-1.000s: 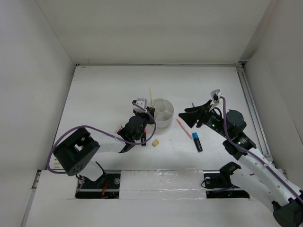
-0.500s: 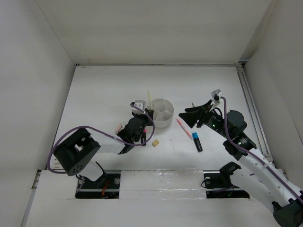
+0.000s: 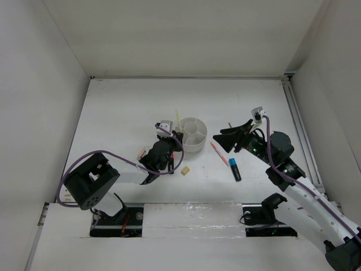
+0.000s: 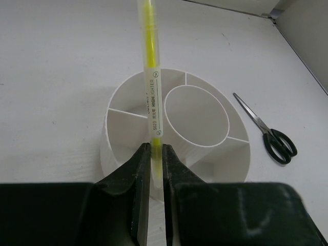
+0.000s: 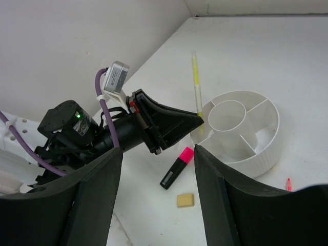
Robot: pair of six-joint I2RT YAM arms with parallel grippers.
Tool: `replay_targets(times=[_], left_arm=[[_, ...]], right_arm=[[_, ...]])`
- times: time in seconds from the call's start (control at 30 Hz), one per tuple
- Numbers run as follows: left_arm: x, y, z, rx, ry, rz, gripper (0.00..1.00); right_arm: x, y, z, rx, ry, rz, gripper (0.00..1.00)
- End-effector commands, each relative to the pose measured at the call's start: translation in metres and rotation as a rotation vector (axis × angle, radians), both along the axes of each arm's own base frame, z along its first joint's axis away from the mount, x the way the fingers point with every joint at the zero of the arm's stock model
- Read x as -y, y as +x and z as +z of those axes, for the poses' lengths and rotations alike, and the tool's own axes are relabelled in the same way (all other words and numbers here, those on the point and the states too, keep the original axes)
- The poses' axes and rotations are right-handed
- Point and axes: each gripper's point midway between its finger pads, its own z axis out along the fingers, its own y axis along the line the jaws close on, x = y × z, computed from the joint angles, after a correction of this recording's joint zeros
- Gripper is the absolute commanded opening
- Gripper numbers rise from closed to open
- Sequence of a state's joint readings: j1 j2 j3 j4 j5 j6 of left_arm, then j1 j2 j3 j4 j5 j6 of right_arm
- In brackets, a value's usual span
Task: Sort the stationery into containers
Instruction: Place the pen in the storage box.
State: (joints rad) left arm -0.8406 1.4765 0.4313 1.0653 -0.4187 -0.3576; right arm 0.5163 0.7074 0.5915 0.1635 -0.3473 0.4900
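My left gripper [image 4: 154, 154] is shut on the near end of a thin yellow pen [image 4: 150, 77], which reaches out over the left wedge compartments of the round white organizer [image 4: 118, 105]. In the top view the pen [image 3: 177, 116] sticks out past the gripper [image 3: 171, 139] beside the organizer [image 3: 192, 134]. My right gripper [image 3: 221, 141] is open and empty, hovering right of the organizer. Below it in the right wrist view lie a pink-capped marker [image 5: 177, 167] and a tan eraser [image 5: 185, 200]. Black-handled scissors [image 4: 267, 132] lie right of the organizer.
A thin pink pen [image 3: 219, 153] and a blue-capped marker [image 3: 234, 169] lie on the table right of the organizer. The eraser [image 3: 184, 170] lies near the left arm. White walls enclose the table on the left, back and right.
My left gripper has shifted slightly towards the near left, still holding the yellow pen. The right arm has not moved.
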Motion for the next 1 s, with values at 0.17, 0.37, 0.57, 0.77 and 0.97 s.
replay_targets(times=[0.17, 0.37, 0.57, 0.77, 0.97], left_arm=[[0.0063, -0.0016, 0.0074, 0.005, -0.051, -0.018, 0.00], [0.0068, -0.0016, 0.0040, -0.005, -0.054, -0.017, 0.00], [0.0093, -0.0002, 0.0046, -0.012, -0.071, -0.015, 0.00], [0.0097, -0.0002, 0.0012, -0.022, -0.073, -0.014, 0.00], [0.0093, -0.0006, -0.0010, -0.028, -0.066, -0.014, 0.05]], right_arm=[[0.0024, 0.0023, 0.0116, 0.039, 0.022, -0.014, 0.64], [0.0024, 0.0023, 0.0116, 0.039, 0.022, -0.014, 0.64], [0.0024, 0.0023, 0.0116, 0.039, 0.022, -0.014, 0.64], [0.0032, 0.0008, 0.0142, 0.047, 0.026, -0.014, 0.64], [0.0032, 0.0008, 0.0142, 0.047, 0.026, -0.014, 0.64]])
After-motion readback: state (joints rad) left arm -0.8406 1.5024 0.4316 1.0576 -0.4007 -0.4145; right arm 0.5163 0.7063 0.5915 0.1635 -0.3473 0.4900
